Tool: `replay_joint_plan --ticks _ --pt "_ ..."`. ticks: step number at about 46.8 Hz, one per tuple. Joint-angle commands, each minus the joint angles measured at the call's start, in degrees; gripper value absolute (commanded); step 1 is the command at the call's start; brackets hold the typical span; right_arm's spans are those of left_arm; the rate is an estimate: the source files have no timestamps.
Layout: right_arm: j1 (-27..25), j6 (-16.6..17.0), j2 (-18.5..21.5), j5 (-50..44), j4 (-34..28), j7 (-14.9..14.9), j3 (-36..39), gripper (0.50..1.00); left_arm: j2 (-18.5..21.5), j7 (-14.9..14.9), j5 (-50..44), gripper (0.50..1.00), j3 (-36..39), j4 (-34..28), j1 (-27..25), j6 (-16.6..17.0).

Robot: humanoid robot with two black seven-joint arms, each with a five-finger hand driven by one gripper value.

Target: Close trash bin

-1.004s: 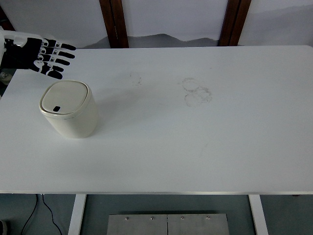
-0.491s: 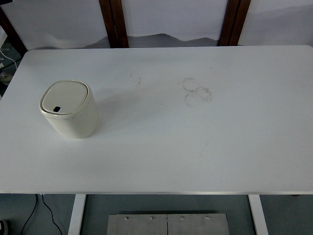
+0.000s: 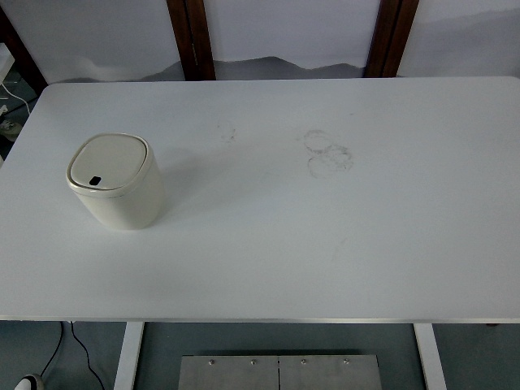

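The trash bin, a cream-white container with rounded corners, stands upright at the left of the frame on the white table, its flat lid closed and a small dark mark near the lid's front edge.

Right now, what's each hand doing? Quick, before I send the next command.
Left hand: not in view.
Right hand: not in view.
The trash bin stands alone on the table, lid down.
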Motion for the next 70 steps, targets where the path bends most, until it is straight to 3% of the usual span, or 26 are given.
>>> replay_joint_plan --ticks 1,27,43,61,70 --pt "-0.01 0.03 0.02 0.00 0.01 0.00 0.00 0.995 0.13 -1.40 -2.08 1.000 -0.91 1.10 2.68 0.00" --pt "-0.18 0.03 0.02 0.00 0.01 0.00 0.00 0.995 -0.66 -2.54 -9.29 1.000 -8.82 5.05 20.52 0.00" --pt "-0.18 0.03 0.02 0.00 0.01 0.00 0.00 0.995 -5.49 -2.54 -10.79 1.000 -14.53 10.68 29.75 0.00" --pt "-0.18 0.03 0.02 0.00 -0.08 0.00 -0.09 0.995 -9.27 -3.51 -10.79 1.000 -17.61 12.53 34.85 0.00" --pt "-0.18 -0.06 0.02 0.00 0.01 0.00 -0.09 0.995 -9.27 -3.77 -10.61 1.000 -17.87 12.53 35.56 0.00"
